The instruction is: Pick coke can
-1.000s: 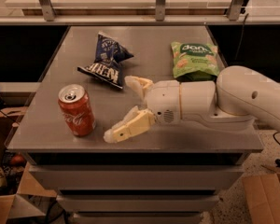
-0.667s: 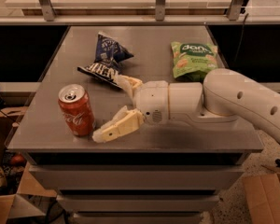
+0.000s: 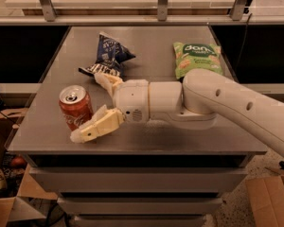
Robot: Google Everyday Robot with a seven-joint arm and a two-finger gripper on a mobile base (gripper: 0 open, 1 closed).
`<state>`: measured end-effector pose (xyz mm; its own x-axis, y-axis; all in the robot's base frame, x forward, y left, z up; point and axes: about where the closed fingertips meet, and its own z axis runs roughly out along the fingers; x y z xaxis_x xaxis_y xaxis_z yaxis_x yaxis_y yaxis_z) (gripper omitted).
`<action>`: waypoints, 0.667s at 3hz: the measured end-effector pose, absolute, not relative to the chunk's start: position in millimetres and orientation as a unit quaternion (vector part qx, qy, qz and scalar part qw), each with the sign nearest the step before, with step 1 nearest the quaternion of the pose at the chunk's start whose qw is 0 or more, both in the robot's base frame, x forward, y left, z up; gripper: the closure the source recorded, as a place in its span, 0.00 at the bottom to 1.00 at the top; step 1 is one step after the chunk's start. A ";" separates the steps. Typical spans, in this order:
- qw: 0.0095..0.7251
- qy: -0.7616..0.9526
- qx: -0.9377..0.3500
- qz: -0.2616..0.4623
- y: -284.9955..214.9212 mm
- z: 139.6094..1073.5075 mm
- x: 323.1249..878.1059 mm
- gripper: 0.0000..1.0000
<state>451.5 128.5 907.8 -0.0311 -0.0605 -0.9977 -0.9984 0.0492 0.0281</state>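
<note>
The end effector [image 3: 88, 107] hangs low over the front left of the surface [image 3: 180, 141], its two fingers spread wide and gripping nothing. The coke can [image 3: 75, 109] stands upright at their mouth, just to the left. A blue snack bag [image 3: 108, 56] lies behind, and a green snack bag [image 3: 197, 58] lies at the back right.

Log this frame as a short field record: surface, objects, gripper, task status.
surface: grey metal table
target: red cylindrical coke can, upright, front left
others: dark blue snack bag behind can; green snack bag back right
gripper: cream two-finger gripper, open, fingers bracketing the can's right side
status: can stands on table, not yet lifted
</note>
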 end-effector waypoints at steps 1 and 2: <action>0.482 0.519 -0.499 0.498 151.0 906.3 445.1 0.00; 0.478 0.511 -0.499 0.510 163.0 903.6 441.2 0.18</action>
<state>441.2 163.0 903.6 -0.0440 -0.0226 -0.9988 -0.9988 -0.0196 0.0444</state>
